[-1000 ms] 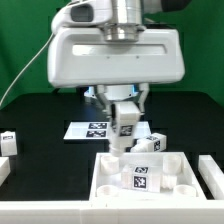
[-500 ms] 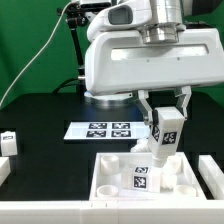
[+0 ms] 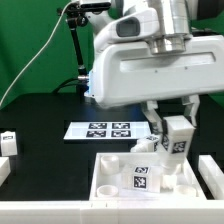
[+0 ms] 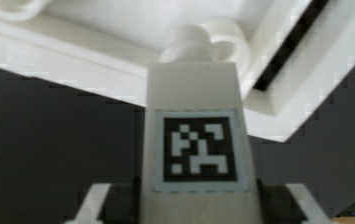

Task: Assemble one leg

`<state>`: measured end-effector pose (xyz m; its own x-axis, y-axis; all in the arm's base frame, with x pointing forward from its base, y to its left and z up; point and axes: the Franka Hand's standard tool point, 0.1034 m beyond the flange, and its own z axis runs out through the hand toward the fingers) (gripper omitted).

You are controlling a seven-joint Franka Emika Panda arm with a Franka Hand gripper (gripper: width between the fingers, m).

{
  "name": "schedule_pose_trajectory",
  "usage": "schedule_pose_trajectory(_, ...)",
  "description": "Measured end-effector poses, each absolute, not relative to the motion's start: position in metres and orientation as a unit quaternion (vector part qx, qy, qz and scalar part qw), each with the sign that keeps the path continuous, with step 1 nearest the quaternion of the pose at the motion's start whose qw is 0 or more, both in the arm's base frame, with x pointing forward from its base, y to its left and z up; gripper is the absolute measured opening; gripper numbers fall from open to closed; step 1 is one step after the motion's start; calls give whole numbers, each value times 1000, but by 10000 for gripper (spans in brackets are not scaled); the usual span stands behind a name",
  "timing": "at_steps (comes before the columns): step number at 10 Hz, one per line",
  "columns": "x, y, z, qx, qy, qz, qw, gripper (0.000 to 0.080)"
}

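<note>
Black tabletop across the whole scene, bare and roomy toward the exterior view's left, closed off behind by a green backdrop. Over it, the arm's bulky white housing, filling the upper part of the exterior view's right and overhanging the work area. Along the near edge, the large white rimmed panel, with a raised rim on every visible side and little free room inside it. Just beyond the panel's far rim, flat on the tabletop, the marker board, its right end in view just left of the end effector. Clamped between the two fingers of that end effector, the leg: roughly upright, tag facing the exterior camera, over the panel's far corner on the exterior view's right. Cannot tell whether its lower end touches the panel. In the wrist view, the leg long and central, tag square-on, rounded tip close against the panel's rim edge. Inside the panel, a smaller tagged block, just beside and below the held leg. Smallest, loose white pieces at the exterior view's left edge, well apart from the panel.
</note>
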<state>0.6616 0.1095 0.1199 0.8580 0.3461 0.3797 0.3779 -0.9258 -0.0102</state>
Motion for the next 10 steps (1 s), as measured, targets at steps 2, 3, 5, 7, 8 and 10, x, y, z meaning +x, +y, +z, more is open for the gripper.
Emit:
schedule_pose_trajectory(2,660,114,110,-963,-189,-187,43,284)
schedule_pose_trajectory(3,658,115,106,-963,-190,-186,44,284)
schedule_pose_trajectory(5,661,117,100,-962,-189,-194,41,284)
schedule_pose_trajectory(7,664,116,98,-960,-188,-204,38,284)
schedule_pose_trajectory(8,664,116,94,-960,-187,-205,38,284)
schedule_pose_trajectory(10,664,115,89,-959,-185,-210,35,284)
